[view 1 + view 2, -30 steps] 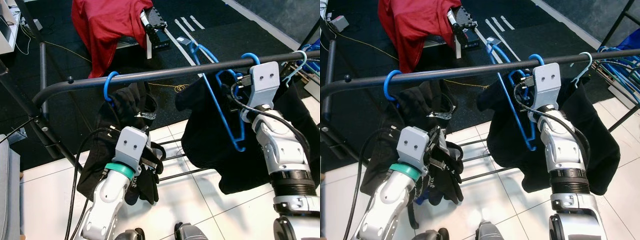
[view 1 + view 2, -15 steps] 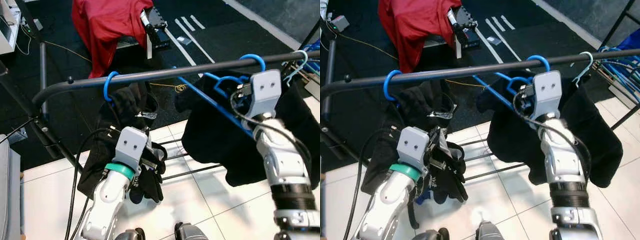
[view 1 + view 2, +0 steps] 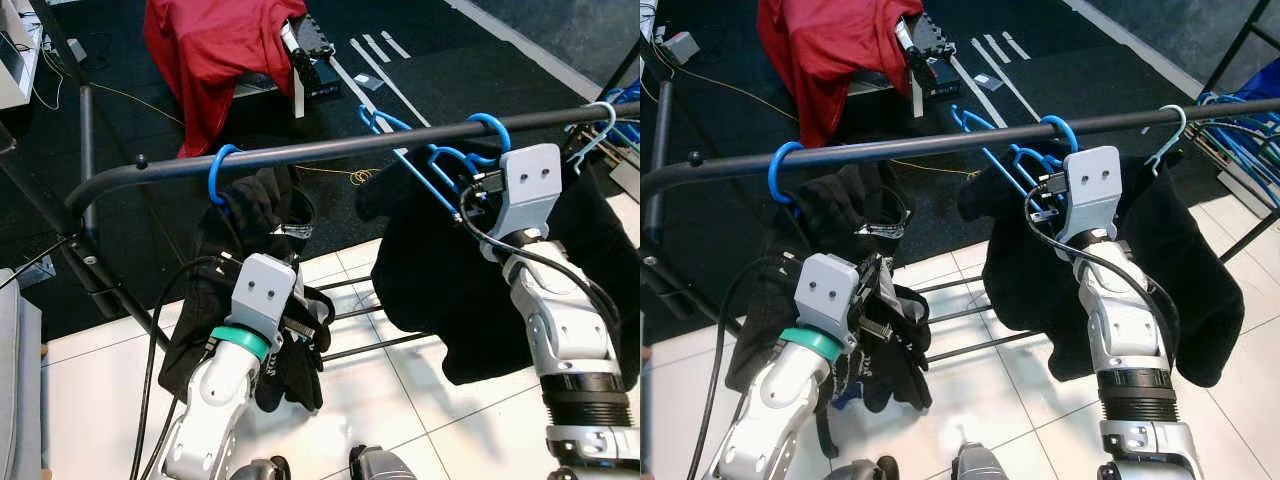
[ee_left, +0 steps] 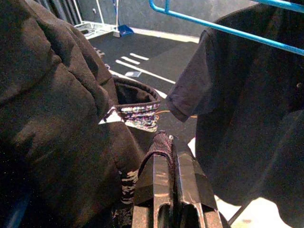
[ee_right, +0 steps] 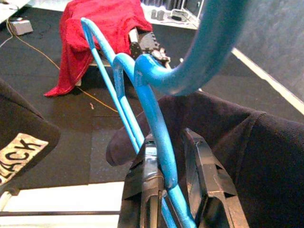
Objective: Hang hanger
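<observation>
Right gripper (image 5: 171,183) base cut by frame edge; in eye views its fingers sit behind the wrist housing. Hanger (image 5: 156,123) lower end runs out of frame, hook top blurred. Left gripper (image 4: 172,190) tips pinch edge of black garment (image 4: 57,118) in wrist view; eye views hide them. Rail (image 3: 300,152) end cut off on right side. White hanger (image 3: 598,125) mostly hidden by black garment.

White tiled floor (image 3: 90,390) meets dark carpet (image 3: 130,110) (white stripes (image 3: 375,50) taped on it) behind.
</observation>
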Robot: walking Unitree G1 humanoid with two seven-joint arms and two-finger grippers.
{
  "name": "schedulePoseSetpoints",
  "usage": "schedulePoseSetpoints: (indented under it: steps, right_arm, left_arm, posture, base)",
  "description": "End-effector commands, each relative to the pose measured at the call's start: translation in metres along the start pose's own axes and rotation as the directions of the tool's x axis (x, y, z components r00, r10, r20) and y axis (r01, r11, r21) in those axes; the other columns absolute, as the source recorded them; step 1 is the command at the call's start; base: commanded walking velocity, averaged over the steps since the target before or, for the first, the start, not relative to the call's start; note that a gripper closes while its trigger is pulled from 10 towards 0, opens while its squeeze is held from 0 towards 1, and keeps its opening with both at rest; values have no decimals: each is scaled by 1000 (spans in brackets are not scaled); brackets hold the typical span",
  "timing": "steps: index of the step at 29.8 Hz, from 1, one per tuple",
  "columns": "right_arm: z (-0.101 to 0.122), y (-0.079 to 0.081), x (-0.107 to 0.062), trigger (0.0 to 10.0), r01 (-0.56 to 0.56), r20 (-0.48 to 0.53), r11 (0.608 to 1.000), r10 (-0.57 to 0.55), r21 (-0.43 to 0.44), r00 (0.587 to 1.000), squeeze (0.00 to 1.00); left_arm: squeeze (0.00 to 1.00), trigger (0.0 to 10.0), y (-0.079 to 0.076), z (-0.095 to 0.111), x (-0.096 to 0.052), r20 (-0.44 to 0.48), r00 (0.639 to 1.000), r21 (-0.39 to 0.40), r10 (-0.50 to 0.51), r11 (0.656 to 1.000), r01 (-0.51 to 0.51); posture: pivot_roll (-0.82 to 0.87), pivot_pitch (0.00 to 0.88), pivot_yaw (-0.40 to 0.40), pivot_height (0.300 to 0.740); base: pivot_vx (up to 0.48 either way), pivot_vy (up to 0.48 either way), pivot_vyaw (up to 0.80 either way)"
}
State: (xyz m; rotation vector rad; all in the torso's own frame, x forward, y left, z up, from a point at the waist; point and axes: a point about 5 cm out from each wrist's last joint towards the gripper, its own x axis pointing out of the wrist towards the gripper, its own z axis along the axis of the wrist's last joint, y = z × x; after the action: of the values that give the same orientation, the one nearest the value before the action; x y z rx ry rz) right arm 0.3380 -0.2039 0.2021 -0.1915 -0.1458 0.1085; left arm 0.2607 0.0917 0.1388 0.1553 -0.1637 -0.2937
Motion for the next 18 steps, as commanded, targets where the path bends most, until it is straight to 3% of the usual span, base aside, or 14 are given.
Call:
schedulePoseSetpoints:
  steps: [1,11,18]
  right_arm:
    - [-7,-3,-3,0,10,-38,1000,-10,0,999,0]
    - [-4,-3,-6,0,37,-14,999,-37,36,999,0]
    - [12,1,-4,0,23,40,998,-25,55,999,0]
  left_arm:
    - [0,10000,-1,0,-2,-3,1000,1,-1,1000,1]
    - [0,10000,-1,1,-2,-3,1000,0,-3,1000,3]
    - [0,10000,-2,1,-2,-3,1000,-1,-6,1000,6]
  posture:
    - [-183,101,45,740]
    - [-185,103,45,740]
    - [-188,104,46,740]
  base:
    - [0,0,0]
    - [0,0,0]
    - [0,0,0]
